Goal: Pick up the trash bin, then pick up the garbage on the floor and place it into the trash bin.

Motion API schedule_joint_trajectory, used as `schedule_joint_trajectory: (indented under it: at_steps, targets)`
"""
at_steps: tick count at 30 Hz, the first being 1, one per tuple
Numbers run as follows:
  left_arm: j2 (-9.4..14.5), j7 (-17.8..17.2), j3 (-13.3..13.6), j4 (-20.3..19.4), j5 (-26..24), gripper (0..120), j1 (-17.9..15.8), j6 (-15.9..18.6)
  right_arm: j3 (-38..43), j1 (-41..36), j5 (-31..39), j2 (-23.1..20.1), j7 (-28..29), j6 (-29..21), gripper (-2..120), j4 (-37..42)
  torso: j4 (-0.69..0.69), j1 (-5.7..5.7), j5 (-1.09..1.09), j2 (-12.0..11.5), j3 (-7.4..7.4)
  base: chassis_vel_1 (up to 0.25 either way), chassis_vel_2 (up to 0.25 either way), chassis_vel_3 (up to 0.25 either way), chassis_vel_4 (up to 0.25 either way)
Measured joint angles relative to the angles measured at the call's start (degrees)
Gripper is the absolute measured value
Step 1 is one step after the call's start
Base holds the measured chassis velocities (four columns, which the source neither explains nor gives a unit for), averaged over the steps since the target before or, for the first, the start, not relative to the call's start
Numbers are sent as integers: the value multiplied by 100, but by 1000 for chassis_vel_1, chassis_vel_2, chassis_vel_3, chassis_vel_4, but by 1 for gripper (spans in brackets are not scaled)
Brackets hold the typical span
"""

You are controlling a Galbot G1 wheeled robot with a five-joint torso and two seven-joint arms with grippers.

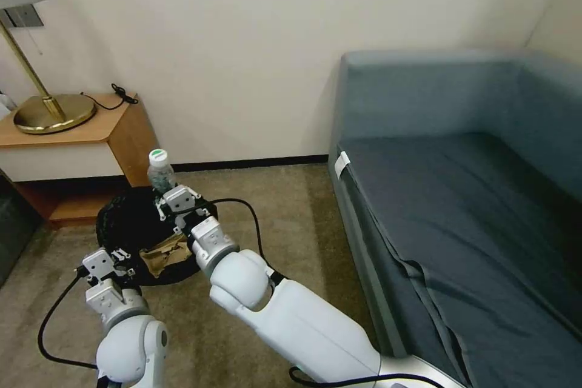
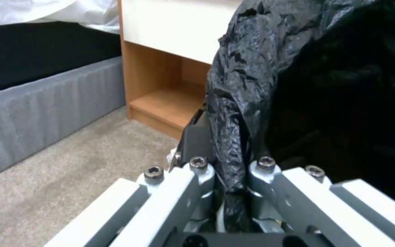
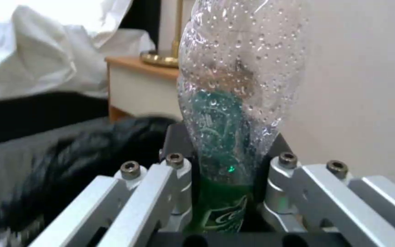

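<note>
Bottle [image 1: 160,171]: small, clear, green-labelled, white-capped; clamped between the closed jaws of the right gripper [image 1: 171,196], upright, raised over the far rim of the trash bin [image 1: 124,224]; body beaded with droplets in the right wrist view [image 3: 234,103], lower part seated between the fingers [image 3: 179,178]. Trash bin: lined with crinkled black bag, lifted clear of the carpet [image 1: 291,206] as judged from the head view; near rim pinched between the closed jaws of the left gripper [image 1: 115,257], a fold of the bag [image 2: 234,113] drawn down between the fingers [image 2: 197,178] in the left wrist view. Crumpled tan paper bag [image 1: 162,254]: lying inside the bin, just beside the right forearm. Other litter: none seen on the visible carpet; contents deeper in the bin hidden. Progress, as a judgement: bin pickup done, paper bag deposited, bottle picked up and carried over the opening, not yet released; remaining, at least, release of the bottle into the bin. Surroundings: wooden nightstand [image 1: 91,133] with brass lamp [image 1: 48,112] behind the bin; blue sofa [image 1: 473,194] to the right.
</note>
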Motion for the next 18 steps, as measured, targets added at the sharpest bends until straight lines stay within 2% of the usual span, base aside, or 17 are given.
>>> schedule_joint_trajectory:
  at_steps: [10, 17, 18]
  targets:
    - [0, 0, 44, -10, 27, 4, -4, 0, -326, 44, -231, -4, -128, 329, 19, -720, 1, 0, 1, 0, 0, 0, 0, 0, 0]
    - [0, 0, 55, -10, 44, 4, -1, -1, -371, 27, -381, -6, -273, 474, 19, -911, 0, 0, 1, 0, 0, 0, 0, 0, 0]
    - [0, 0, 55, -11, 45, 4, 2, -1, -375, 22, -408, -6, -284, 474, 23, -912, 0, 0, 1, 0, 0, 0, 0, 0, 0]
